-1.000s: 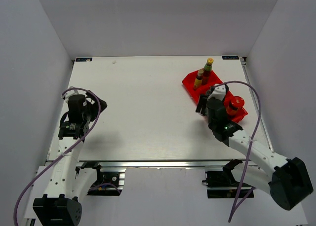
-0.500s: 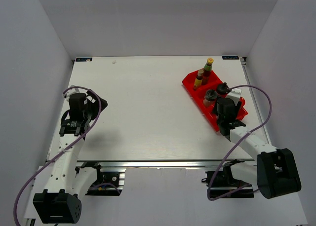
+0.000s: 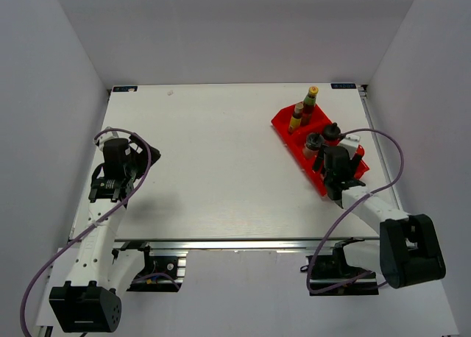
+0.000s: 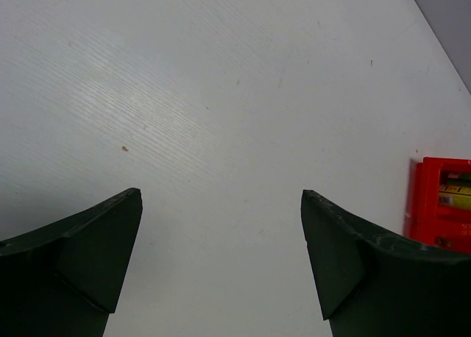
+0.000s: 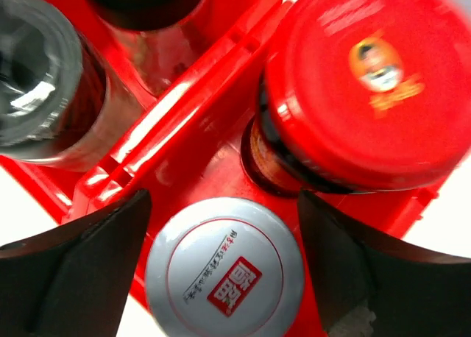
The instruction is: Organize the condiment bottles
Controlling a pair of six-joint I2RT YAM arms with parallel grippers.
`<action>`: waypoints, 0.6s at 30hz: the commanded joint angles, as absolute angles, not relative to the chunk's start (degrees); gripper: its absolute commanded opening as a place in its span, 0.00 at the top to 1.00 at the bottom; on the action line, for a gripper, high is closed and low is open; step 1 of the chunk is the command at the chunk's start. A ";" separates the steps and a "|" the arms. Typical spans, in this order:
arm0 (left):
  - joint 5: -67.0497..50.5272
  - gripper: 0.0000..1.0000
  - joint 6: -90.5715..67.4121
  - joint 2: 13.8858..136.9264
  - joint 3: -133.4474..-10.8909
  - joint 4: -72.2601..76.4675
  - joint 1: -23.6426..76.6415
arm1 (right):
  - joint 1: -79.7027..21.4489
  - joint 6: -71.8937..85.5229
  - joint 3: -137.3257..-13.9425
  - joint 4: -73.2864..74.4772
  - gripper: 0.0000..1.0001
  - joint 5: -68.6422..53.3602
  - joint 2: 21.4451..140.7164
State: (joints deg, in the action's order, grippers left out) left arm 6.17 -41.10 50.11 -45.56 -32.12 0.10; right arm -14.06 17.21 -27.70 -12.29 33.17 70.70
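Observation:
The red bin (image 3: 285, 123) at the back right holds the condiment bottles. Two slim dark sauce bottles (image 3: 310, 101) (image 3: 296, 118) stand at its far end, and two black-capped shakers (image 3: 313, 142) (image 3: 331, 131) in its middle. My right gripper (image 3: 337, 166) hangs over the near end. In the right wrist view it (image 5: 224, 197) is open, its fingers flanking the white-lidded jar (image 5: 224, 267), which stands in the bin (image 5: 184, 123). The red-lidded jar (image 5: 368, 87) stands beside it, with both shakers (image 5: 37, 79) to the left. My left gripper (image 4: 221, 193) is open over bare table.
The bin lies diagonally near the table's right edge (image 3: 379, 142). The grey ridged table top (image 3: 206, 153) spreads between the two arms. My left arm (image 3: 110, 182) stays near the left edge. The bin's corner (image 4: 441, 204) shows far off in the left wrist view.
My right arm swung from the bin's left side to over its near end, then its jaws widened around the white-lidded jar. The left arm barely moved.

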 commanded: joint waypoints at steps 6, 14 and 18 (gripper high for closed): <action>5.89 0.02 -40.61 48.34 -46.32 -32.25 0.09 | -13.97 18.37 -34.62 -6.17 0.11 28.66 57.23; 6.85 0.02 -40.87 47.64 -46.93 -33.40 0.09 | -14.06 19.77 -37.18 5.09 0.11 6.70 42.66; 7.38 0.02 -41.04 47.11 -47.28 -33.66 0.09 | -13.97 23.46 -34.46 8.26 0.11 -1.82 36.66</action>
State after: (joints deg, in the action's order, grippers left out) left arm 6.42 -41.15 48.69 -45.58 -32.99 0.10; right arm -14.00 20.21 -35.66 4.05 8.58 39.79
